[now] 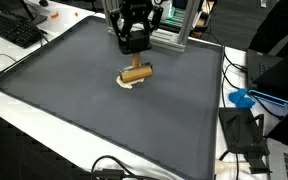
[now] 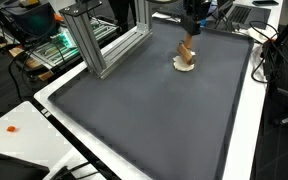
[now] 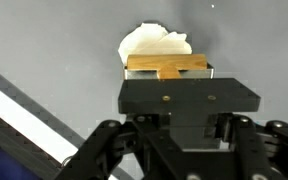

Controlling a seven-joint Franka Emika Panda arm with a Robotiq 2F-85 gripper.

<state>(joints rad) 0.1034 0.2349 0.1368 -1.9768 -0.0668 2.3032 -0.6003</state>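
Note:
A light wooden roller (image 1: 137,72) rests on a small white crumpled object (image 1: 131,84) on the dark grey mat (image 1: 94,110). Both exterior views show them; the roller (image 2: 186,50) stands tilted on the white object (image 2: 185,66). My gripper (image 1: 134,47) holds the roller by its handle, also seen from the other side (image 2: 189,28). In the wrist view the roller (image 3: 167,67) and the white object (image 3: 154,42) lie straight beyond the gripper's black body. The fingertips are hidden.
An aluminium frame (image 2: 104,45) stands along one edge of the mat. A keyboard (image 1: 12,28) and cables lie on the white table beside it. A blue object (image 1: 242,99) and black devices sit off the mat's other side.

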